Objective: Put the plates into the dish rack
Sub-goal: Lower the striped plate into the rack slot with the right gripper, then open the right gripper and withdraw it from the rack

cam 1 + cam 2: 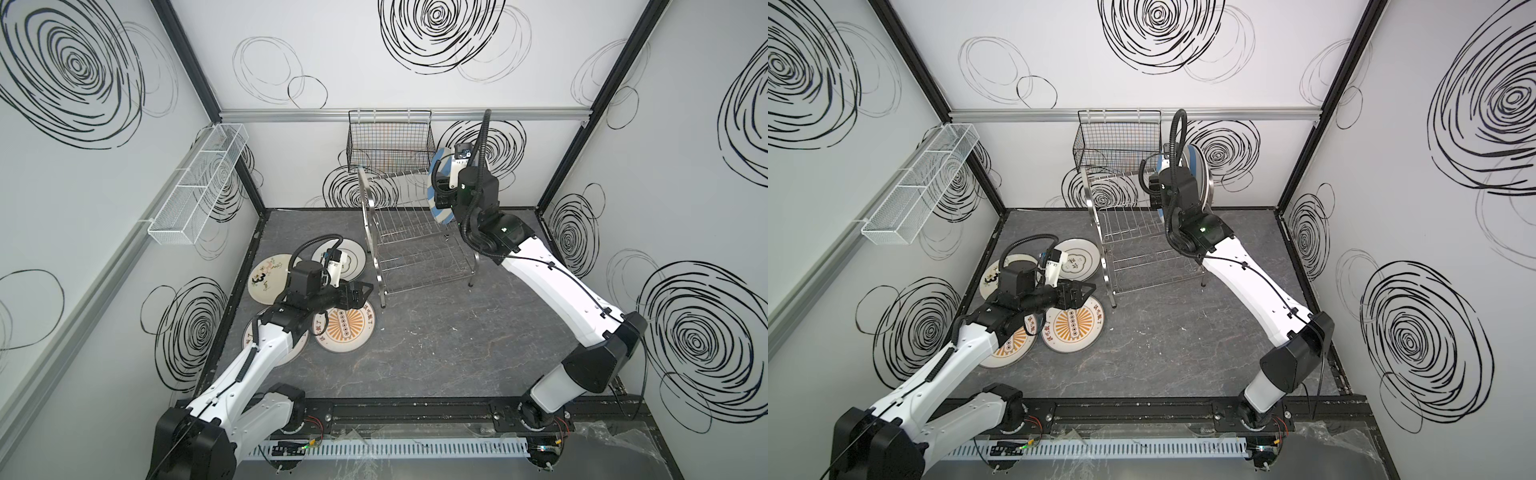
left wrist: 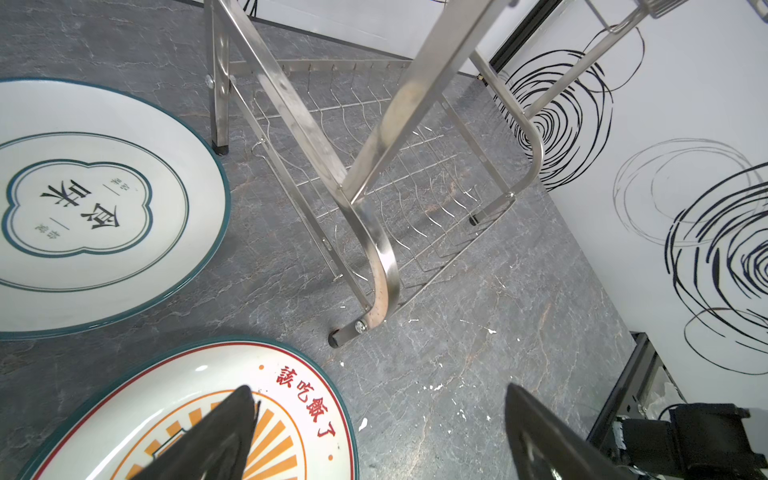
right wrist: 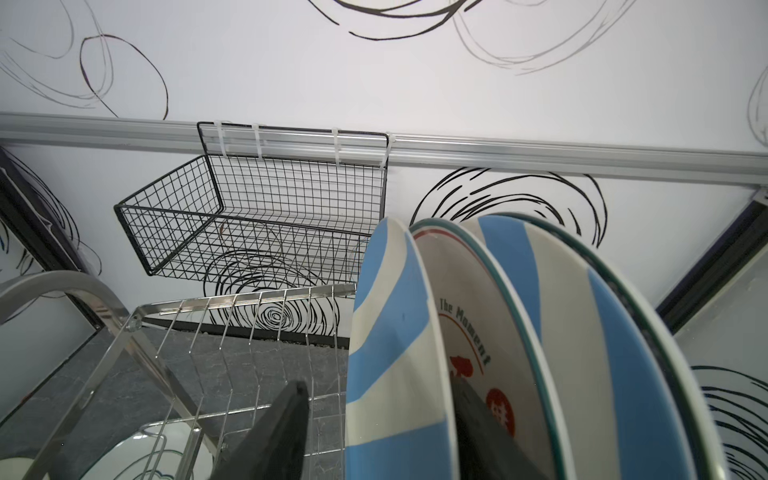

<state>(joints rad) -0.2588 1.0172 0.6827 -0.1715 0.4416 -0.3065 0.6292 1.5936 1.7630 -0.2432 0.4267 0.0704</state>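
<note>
The steel dish rack [image 1: 419, 249] [image 3: 232, 316] stands at the back. Several plates stand upright at its right end. The nearest is blue-and-white striped [image 3: 390, 332] [image 1: 441, 214], and a cream one with red print [image 3: 461, 291] is behind it. My right gripper [image 3: 378, 382] [image 1: 440, 193] is open and straddles the striped plate's rim, with a gap at one finger. On the floor lie orange sunburst plates [image 1: 345, 328] [image 1: 1013, 349], a green-rimmed white plate [image 2: 91, 208] and a cream printed plate [image 1: 266, 278]. My left gripper [image 2: 379, 388] [image 1: 361, 291] hovers open over a sunburst plate's edge [image 2: 270, 415].
A black wire-grid basket [image 1: 388, 141] [image 3: 257, 216] hangs on the back wall just behind the rack. A long white mesh basket [image 1: 195, 187] is fixed to the left wall. Bare grey stone floor [image 1: 436, 340] lies in front of the rack.
</note>
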